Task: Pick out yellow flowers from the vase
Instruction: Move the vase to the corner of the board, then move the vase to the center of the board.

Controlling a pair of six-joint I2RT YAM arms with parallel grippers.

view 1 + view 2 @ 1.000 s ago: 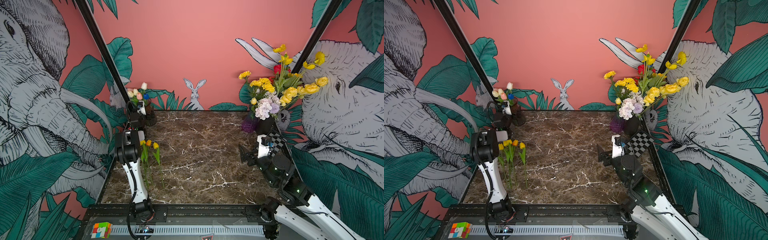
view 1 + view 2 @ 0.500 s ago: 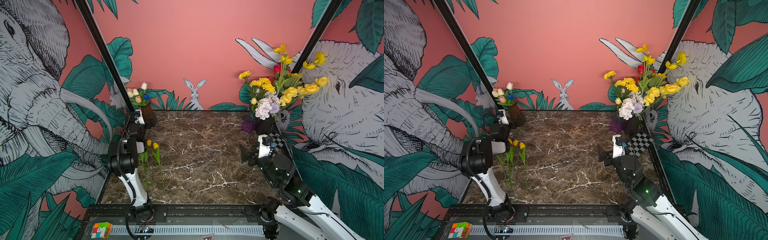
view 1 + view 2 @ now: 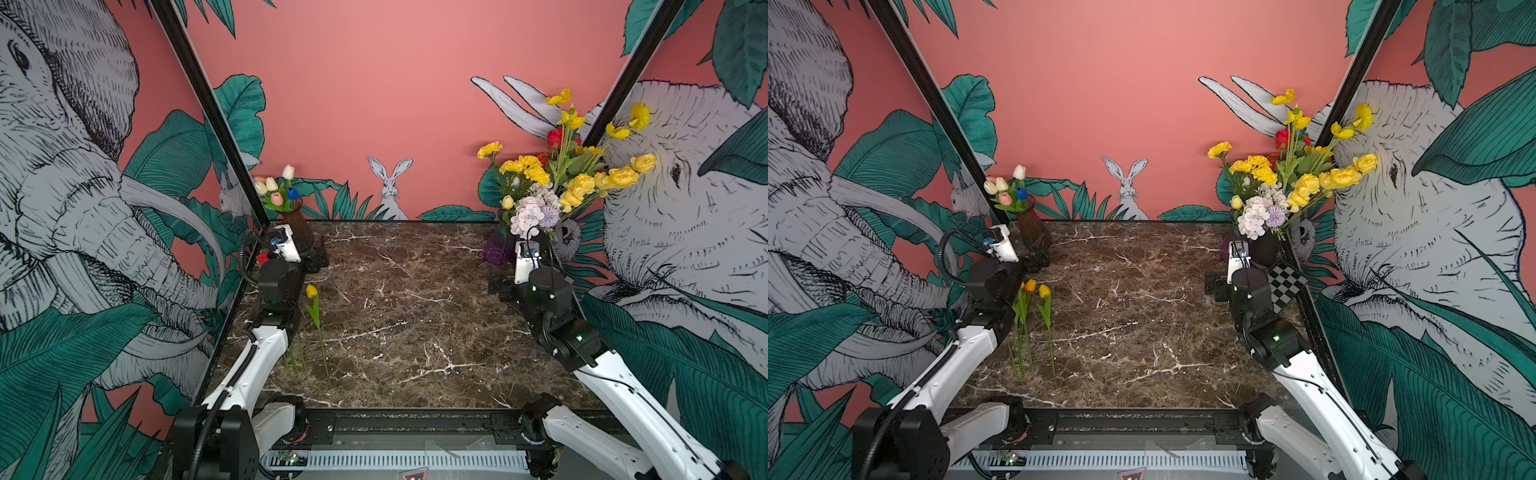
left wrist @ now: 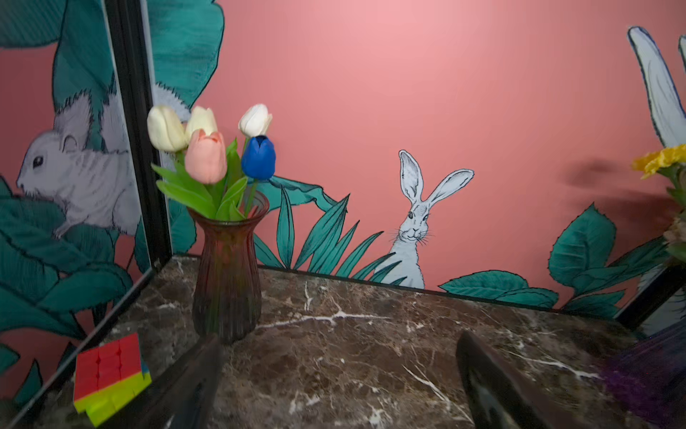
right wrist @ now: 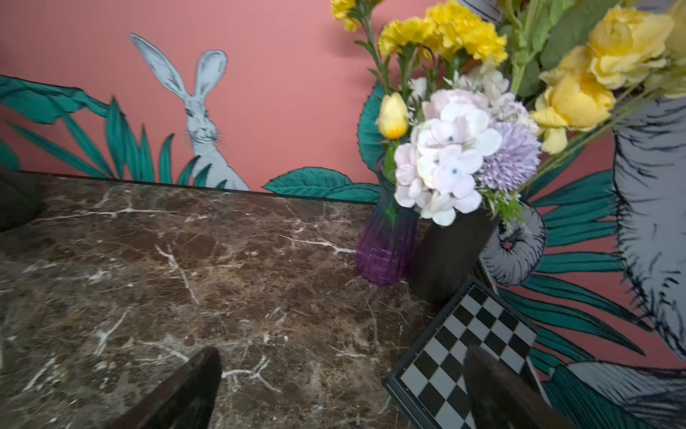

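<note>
Left gripper (image 4: 339,375) and right gripper (image 5: 343,386) gape wide (both empty).

The elbow of the left arm (image 3: 257,357), upright a second ago, now leans low over the desk's (image 3: 415,332) near-left corner, and the left gripper (image 3: 316,258) sits drawn back slightly from the brown vase (image 3: 297,226). The arm now hides some yellow tulips (image 3: 311,291) in a top view. The right gripper (image 3: 498,287) is nearer the far-right corner, jaws seemingly slightly wider.
</note>
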